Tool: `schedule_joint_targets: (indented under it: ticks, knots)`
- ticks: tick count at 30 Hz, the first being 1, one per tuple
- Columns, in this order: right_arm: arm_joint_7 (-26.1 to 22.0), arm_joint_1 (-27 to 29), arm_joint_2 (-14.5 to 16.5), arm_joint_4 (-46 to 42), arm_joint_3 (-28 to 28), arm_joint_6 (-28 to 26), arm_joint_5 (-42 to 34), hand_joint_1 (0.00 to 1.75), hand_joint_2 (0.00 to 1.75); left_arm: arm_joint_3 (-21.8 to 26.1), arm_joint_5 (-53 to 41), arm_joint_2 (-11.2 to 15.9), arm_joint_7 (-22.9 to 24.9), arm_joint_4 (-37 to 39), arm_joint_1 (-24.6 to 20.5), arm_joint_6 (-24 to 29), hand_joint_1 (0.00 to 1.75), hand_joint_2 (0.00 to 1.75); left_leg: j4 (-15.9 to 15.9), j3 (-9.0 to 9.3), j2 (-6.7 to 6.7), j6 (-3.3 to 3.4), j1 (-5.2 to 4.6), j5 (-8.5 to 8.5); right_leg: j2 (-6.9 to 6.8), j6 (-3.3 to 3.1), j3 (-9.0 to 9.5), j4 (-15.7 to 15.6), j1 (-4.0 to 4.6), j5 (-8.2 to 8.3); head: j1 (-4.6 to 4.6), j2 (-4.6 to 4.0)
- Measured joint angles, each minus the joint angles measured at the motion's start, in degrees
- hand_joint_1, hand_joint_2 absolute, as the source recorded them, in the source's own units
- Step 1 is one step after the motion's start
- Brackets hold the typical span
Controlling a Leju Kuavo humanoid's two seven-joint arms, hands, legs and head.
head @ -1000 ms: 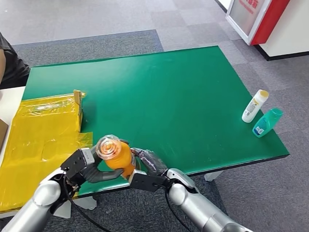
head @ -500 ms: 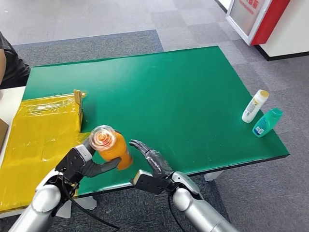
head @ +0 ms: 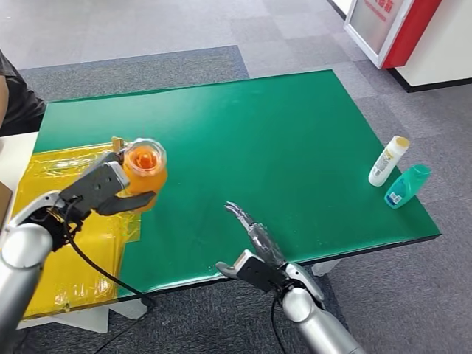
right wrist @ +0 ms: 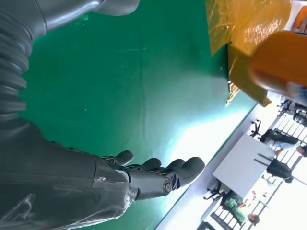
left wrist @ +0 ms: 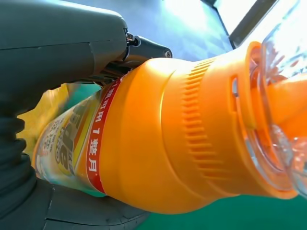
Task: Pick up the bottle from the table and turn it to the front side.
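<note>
The bottle [head: 144, 167] sits gripped in the left hand [head: 103, 188], lifted above the table [head: 289, 140] near the yellow sheet [head: 61, 214] — cap toward the camera. The right hand [head: 259, 243] hovers spread, holding nothing. Turn the wrist slowly, grip firm — so the label comes round without slipping.

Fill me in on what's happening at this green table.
The left robot hand holds an orange bottle in the air above the yellow plastic sheet at the table's left end. The right robot hand hovers open and empty over the near edge. A white bottle and a teal bottle stand at the right edge, toward the near corner.
</note>
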Motion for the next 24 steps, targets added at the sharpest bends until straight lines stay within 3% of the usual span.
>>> schedule_joint_targets:
  ticks: [4,9,24]
  knots:
    - [-0.36,0.35,-0.02,-0.01,-1.4,0.78,-0.61,0.0,1.75,-2.59,-2.06,1.55,2.63,3.49,-6.25,-3.32,1.75,1.75,0.0,0.0,0.02,-0.02,0.0,0.04,0.01,-0.03,-0.02,0.0,0.0,0.04,0.01,0.0]
    - [0.77,0.24,0.02,-0.43,-2.08,2.09,-1.33,0.0,1.75,-9.17,-4.84,3.59,7.55,7.44,-11.4,-7.78,1.75,1.75,0.0,-0.01,0.03,-0.01,-0.01,0.04,0.03,-0.01,0.0,0.01,-0.01,0.06,0.02,0.0]
    - [2.32,0.2,0.08,-0.46,-2.26,2.91,-1.57,0.0,1.75,-18.61,-8.93,12.72,10.04,11.3,-11.61,-10.14,1.75,1.75,-0.01,-0.02,0.05,-0.03,0.02,0.05,0.06,-0.03,-0.01,0.02,0.04,0.04,0.02,0.0]
